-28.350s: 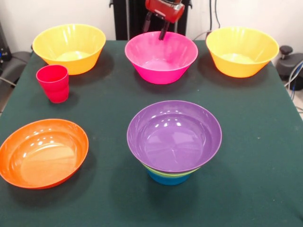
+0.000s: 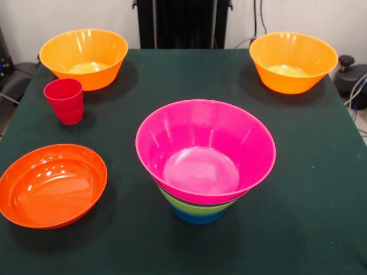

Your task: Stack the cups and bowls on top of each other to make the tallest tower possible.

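Observation:
The tower [image 2: 200, 197] stands at the front middle of the table: a small blue bowl [image 2: 198, 216] at the base, a lime green bowl [image 2: 192, 205] above it, a thin purple rim, and the large pink bowl [image 2: 205, 152] nested on top. Two large yellow-orange bowls stand at the back left [image 2: 84, 57] and back right [image 2: 293, 61]. The wide orange bowl [image 2: 51, 184] lies at the front left. The red ridged cup [image 2: 65, 100] stands upright at the left. The sky blue cup and the small ridged green bowl are hidden. The gripper is out of view.
The robot's black pedestal [image 2: 183, 23] stands behind the table's far edge. The green table cloth [image 2: 309, 172] is bare on the right side and at the back middle. Black equipment and cables [image 2: 352, 77] sit off the right edge.
The pink bowl has moved from the back middle onto the tower, over the purple bowl. The gripper, seen at the top before, has left the picture.

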